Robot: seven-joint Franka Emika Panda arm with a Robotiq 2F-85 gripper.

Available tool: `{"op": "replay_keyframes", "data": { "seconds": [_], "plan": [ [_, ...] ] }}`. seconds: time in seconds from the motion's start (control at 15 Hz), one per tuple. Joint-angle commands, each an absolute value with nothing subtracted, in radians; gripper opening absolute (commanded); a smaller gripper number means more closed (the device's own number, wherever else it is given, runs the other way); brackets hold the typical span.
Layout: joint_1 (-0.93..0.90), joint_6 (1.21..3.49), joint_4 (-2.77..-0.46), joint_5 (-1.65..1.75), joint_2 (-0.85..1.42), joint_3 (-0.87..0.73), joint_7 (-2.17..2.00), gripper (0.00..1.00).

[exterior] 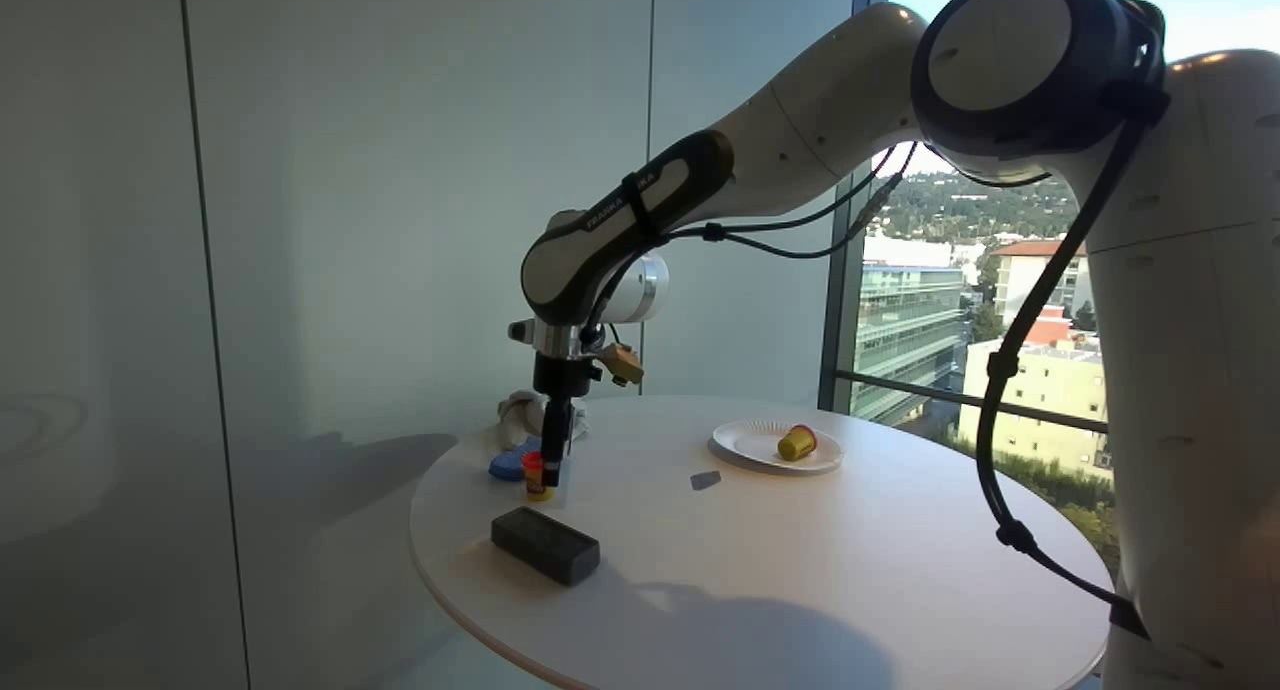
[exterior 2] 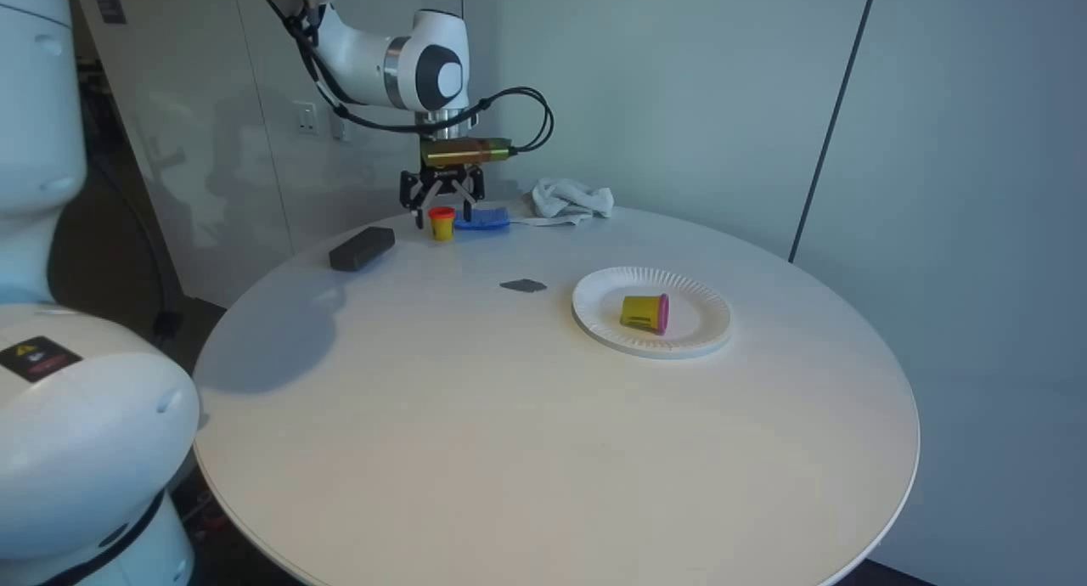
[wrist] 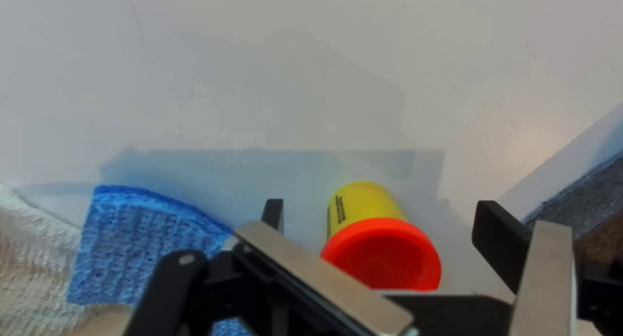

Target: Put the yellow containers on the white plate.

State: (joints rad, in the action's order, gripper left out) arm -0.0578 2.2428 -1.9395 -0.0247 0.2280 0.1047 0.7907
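A yellow container with a red lid (exterior 2: 442, 228) stands upright on the round table, and also shows in an exterior view (exterior: 536, 478) and in the wrist view (wrist: 365, 207). My gripper (wrist: 382, 216) is open, pointing down, with one finger on each side of this container and visible gaps between. It also shows in both exterior views (exterior: 552, 473) (exterior 2: 442, 217). A second yellow container with a pink lid (exterior 2: 641, 312) lies on its side on the white plate (exterior 2: 703, 318). In an exterior view, this container (exterior: 797, 444) and the plate (exterior: 742, 440) are far from the gripper.
A black block (exterior: 545, 545) lies near the upright container, on the opposite side from a blue cloth or sponge (wrist: 146, 243). A crumpled white towel (exterior 2: 571, 200) lies behind, by the wall. A flat grey piece (exterior 2: 523, 285) lies between the upright container and the plate.
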Motion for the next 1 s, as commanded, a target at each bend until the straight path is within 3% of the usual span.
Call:
{"op": "replay_keyframes", "data": {
  "seconds": [0.0,0.13,0.27,0.67,0.73,0.93],
  "plan": [
    [-0.053,2.262,-1.891,-0.005,0.265,0.117,0.801,1.00],
    [-0.051,2.260,-1.877,-0.008,0.279,0.119,0.802,1.00],
    [-0.051,2.263,-1.865,-0.003,0.293,0.120,0.798,0.75],
    [-0.051,2.270,-1.850,0.011,0.312,0.119,0.793,0.27],
    [-0.051,2.270,-1.849,0.014,0.312,0.119,0.791,0.22],
    [-0.057,2.267,-1.859,0.042,0.286,0.109,0.754,0.21]
  ]
}}
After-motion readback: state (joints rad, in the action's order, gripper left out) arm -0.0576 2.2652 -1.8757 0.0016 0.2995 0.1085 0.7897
